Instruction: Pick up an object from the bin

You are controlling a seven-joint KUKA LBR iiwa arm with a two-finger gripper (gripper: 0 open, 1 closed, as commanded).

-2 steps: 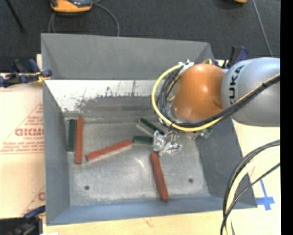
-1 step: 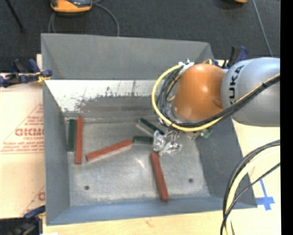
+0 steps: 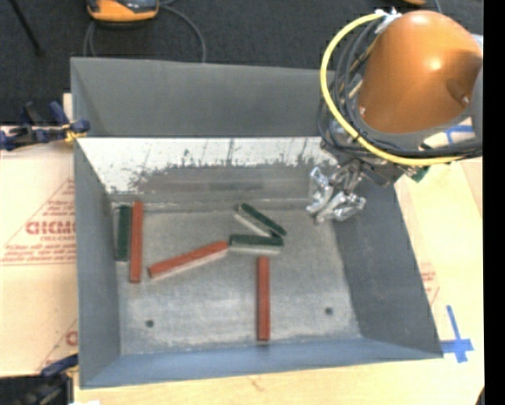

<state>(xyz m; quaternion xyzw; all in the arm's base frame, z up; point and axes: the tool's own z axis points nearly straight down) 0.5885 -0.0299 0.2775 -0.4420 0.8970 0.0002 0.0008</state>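
**While the pincer (image 3: 336, 199) is hanging low at the right of the bin (image 3: 235, 99), six bars are lying to its left**

As the arm is reaching in from the right of the view, its orange cover (image 3: 416, 66) and looped yellow cable (image 3: 330, 99) are sitting above the pincer, over the bin's rear right corner. The pincer is pointing down close to the floor, near the foot of the rear wall. Whether it is released or clenched cannot be told from this angle.

Nearest to it, just to its left and a little toward the front, two green bars are lying apart from it. The pale green bar (image 3: 260, 220) is slanting, and the dark green bar (image 3: 255, 242) is lying beneath it, so their right ends are meeting in a narrow wedge. Further left of the pincer, a slanted red bar (image 3: 189, 260) is running away from the dark green bar's left end. Left of the pincer and well toward the front wall, an upright red bar (image 3: 262, 298) is lying lengthwise, its top end just below the wedge. Farthest to the left, a short green bar (image 3: 122, 230) and a long red bar (image 3: 136, 243) are lying side by side along the left wall.
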